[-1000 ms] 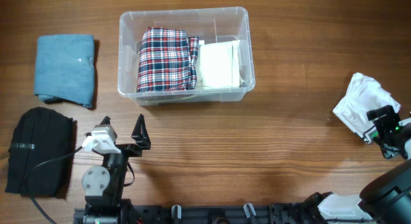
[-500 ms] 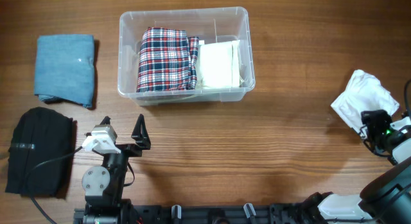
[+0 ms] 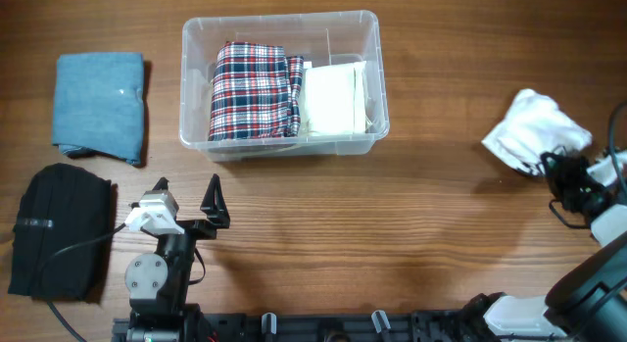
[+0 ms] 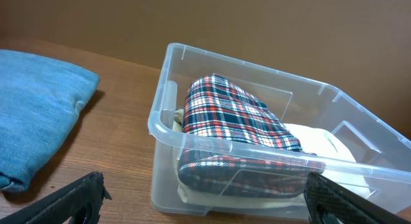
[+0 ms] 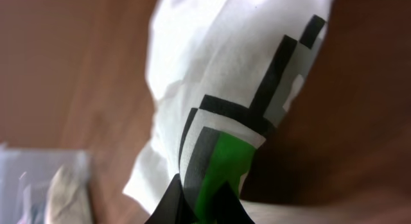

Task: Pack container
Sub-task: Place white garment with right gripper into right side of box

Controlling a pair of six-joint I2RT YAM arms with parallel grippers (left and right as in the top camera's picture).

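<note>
The container (image 3: 374, 48) is a clear tub at the back centre, holding a folded plaid cloth (image 3: 253, 90) and a cream cloth (image 3: 333, 99). The left wrist view shows the container (image 4: 168, 76) and the plaid cloth (image 4: 231, 115) close ahead. My left gripper (image 3: 188, 200) rests open near the front left, its fingers (image 4: 70, 199) wide apart with nothing between them. At the far right, my right gripper (image 3: 551, 166) is shut on a white garment (image 3: 531, 131), lifted a little off the table. Up close the white garment (image 5: 218, 76) shows black, grey and green print, pinched at my right gripper (image 5: 205, 201).
A folded blue cloth (image 3: 100, 105) lies at the back left and a black garment (image 3: 59, 229) lies at the front left beside the left arm. The blue cloth (image 4: 32, 115) also fills the left of the left wrist view.
My right gripper has closed on the white garment and drawn it leftward and slightly up the table. The left arm has not moved.
</note>
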